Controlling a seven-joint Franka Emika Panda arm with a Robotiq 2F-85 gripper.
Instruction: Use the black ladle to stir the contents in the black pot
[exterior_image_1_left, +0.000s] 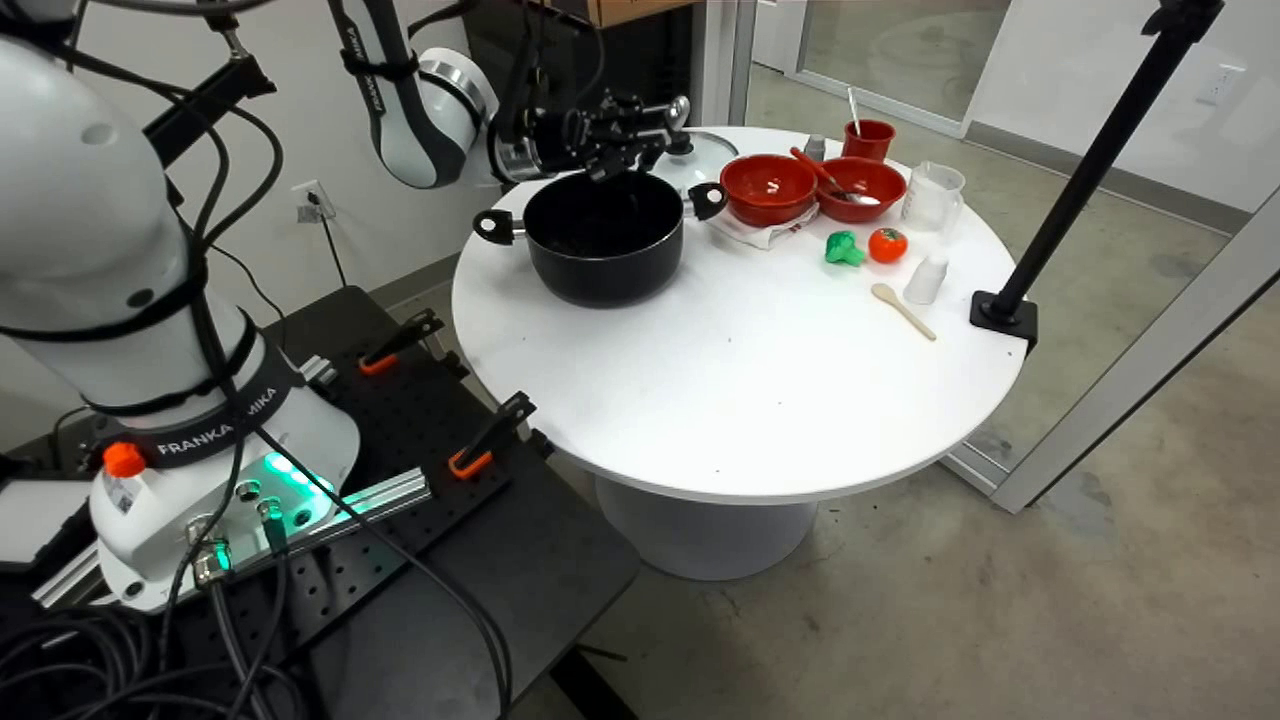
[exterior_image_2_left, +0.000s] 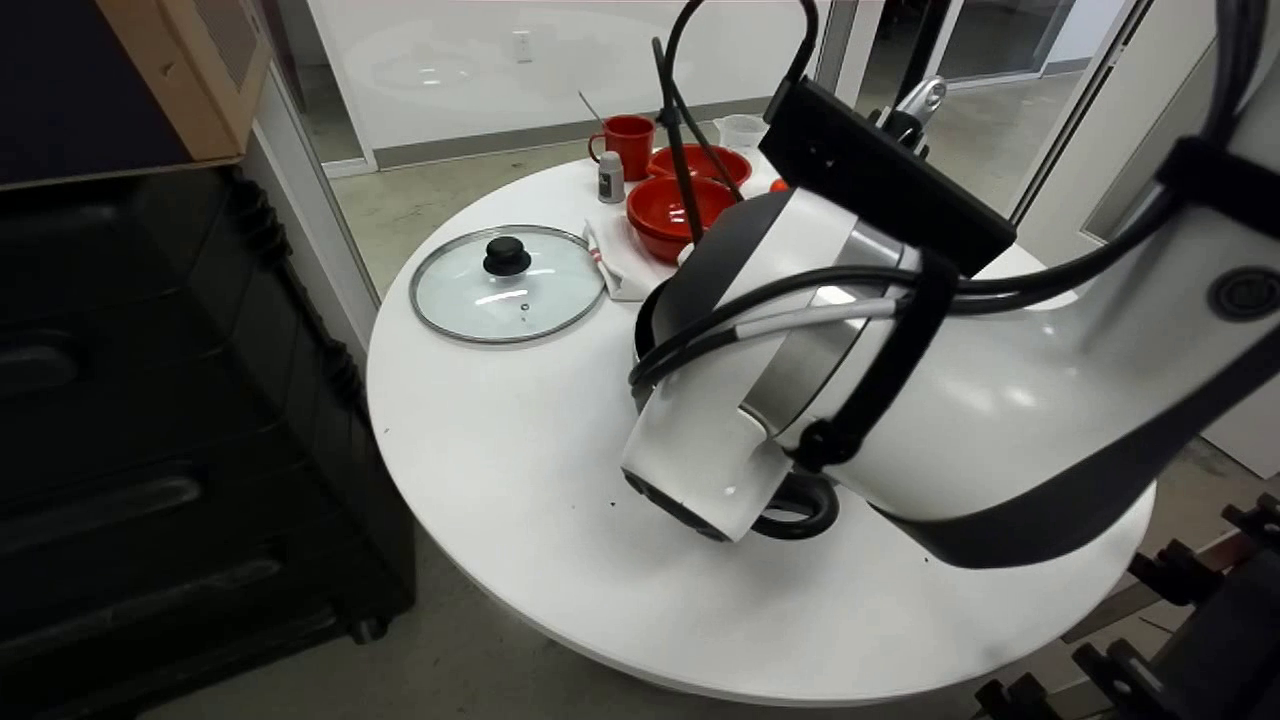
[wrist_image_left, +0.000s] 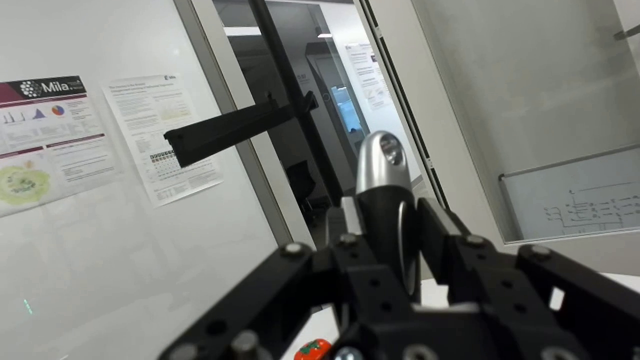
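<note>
Pincer, low and right of centre in the wrist view, pinches the handle of the black ladle between its jaws, the silver tip standing above them. The ladle's bowl end is hidden. In an exterior view the pincer is at top centre, overlapping the upper rim of the black pot, which stands in the upper middle of the frame on a round white worktop; how deep the ladle reaches cannot be told. In an exterior view the white arm crosses from the right and covers most of the pot; a glass lid, knob up, lies left of centre. In an exterior view, right of the pot, two red bowls stand side by side, with a red mug behind. Lower right of these, green broccoli lies just beside a tomato, above a wooden spoon.
</note>
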